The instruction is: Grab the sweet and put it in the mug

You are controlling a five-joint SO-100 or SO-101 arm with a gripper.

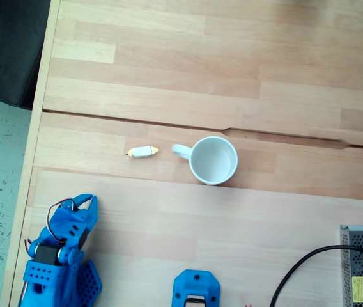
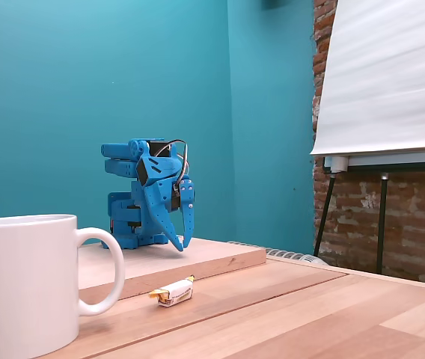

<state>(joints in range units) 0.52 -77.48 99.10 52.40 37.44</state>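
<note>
The tiny wrapped sweet [image 1: 142,151], white in the middle with twisted yellow-orange ends, lies flat on the pale jointed-wood worktop [image 1: 232,96], just at 9 o'clock of the plain white glazed ceramic mug [image 1: 213,160], by its loop handle. In the low fixed view it rests at 3 o'clock of the mug [image 2: 22,288]. The blue plastic hand [image 1: 87,203] sits folded at 7 o'clock, well apart, its fingers narrowly together and holding nothing.

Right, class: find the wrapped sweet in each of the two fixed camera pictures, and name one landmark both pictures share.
Fixed view from above: the sweet lies left of centre on the table, just left of the mug's handle.
Fixed view from table level: the sweet lies low, left of centre, right of the handle.
Shared landmark: the white mug.
</note>
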